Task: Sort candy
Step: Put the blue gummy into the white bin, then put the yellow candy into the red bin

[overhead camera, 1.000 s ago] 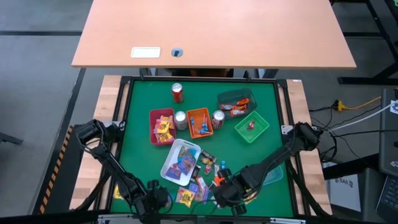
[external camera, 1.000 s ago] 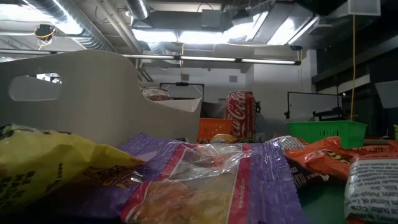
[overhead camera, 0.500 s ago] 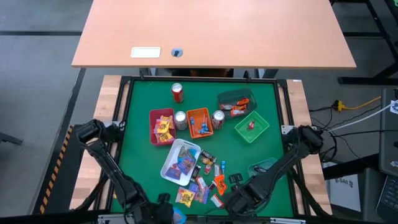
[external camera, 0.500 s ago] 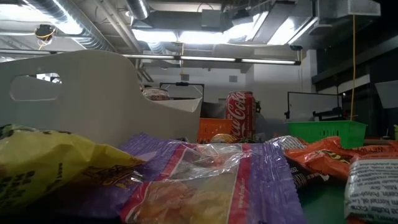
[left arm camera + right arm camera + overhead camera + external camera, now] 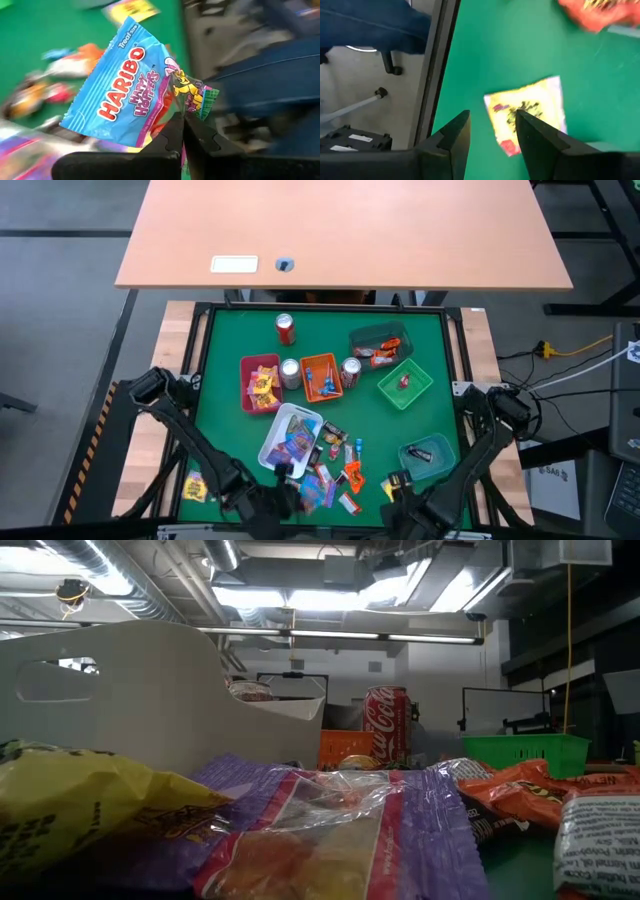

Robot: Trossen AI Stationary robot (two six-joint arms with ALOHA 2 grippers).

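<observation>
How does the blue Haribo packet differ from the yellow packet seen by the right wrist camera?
The blue Haribo packet is clamped in the shut left tool and hangs above the mat; the yellow packet lies flat on the green mat, untouched. The right tool is open over the yellow packet. The blue packet carries red lettering; the yellow one shows dark print with a red corner. Both are small flat wrapped sweets.

A blue candy packet (image 5: 131,82) printed with red lettering is seen. A yellow packet (image 5: 527,114) lies on the green counter (image 5: 485,55); a red can (image 5: 386,727) is shown.
</observation>
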